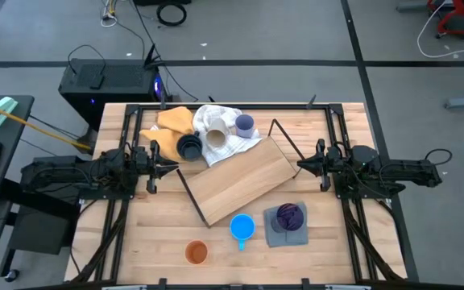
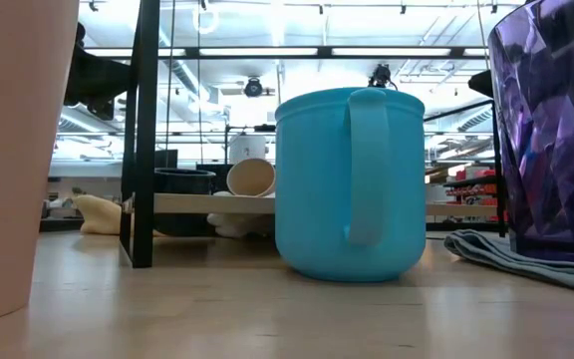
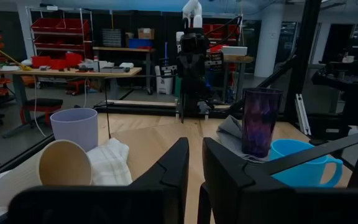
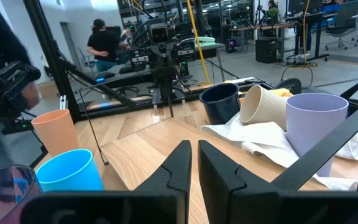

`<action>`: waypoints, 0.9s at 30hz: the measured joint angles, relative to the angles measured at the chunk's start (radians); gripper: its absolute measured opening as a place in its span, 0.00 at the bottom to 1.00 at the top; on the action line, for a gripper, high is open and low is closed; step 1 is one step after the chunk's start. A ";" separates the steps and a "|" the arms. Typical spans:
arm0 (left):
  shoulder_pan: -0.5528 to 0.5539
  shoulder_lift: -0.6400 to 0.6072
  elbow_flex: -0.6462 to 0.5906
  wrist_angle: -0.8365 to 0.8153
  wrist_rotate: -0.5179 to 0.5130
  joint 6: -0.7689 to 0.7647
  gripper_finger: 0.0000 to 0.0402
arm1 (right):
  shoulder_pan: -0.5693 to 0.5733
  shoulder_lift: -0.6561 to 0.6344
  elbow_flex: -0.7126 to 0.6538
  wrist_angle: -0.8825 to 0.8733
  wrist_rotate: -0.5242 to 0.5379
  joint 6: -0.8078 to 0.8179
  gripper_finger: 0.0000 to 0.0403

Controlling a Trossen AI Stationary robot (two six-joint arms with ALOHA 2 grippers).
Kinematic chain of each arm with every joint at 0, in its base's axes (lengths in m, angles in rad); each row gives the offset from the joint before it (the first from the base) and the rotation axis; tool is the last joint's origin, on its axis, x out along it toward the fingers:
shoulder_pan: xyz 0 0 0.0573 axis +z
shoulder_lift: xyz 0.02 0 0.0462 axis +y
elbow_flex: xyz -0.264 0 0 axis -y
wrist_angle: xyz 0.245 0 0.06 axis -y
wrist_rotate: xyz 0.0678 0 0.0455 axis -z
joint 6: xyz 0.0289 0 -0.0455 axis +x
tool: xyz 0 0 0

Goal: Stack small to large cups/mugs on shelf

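While both arms wait at the desk's side edges, the left gripper and right gripper point inward at the shelf, jaws drawn nearly together with only a thin slit showing and nothing held in either, probably parked clear so the board stays reachable; the shelf, a light-wood board on a thin black wire frame, lies skewed across the desk's middle and looks bare. Beyond its far edge the navy mug, the beige cup tipped on its side and the lavender cup crowd a white cloth, a yellow cloth beside; nearer the front, the blue mug, the orange cup and a faceted purple cup on a grey cloth stand apart, unstacked.
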 joint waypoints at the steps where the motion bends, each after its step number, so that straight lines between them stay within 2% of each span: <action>1: 0.000 0.000 0.000 0.000 0.000 0.000 0.13 | 0.000 0.000 0.000 0.000 0.000 0.000 0.09; 27: 0.000 0.000 0.000 0.000 0.000 0.000 0.14 | 0.000 0.000 0.000 0.000 0.000 0.000 0.09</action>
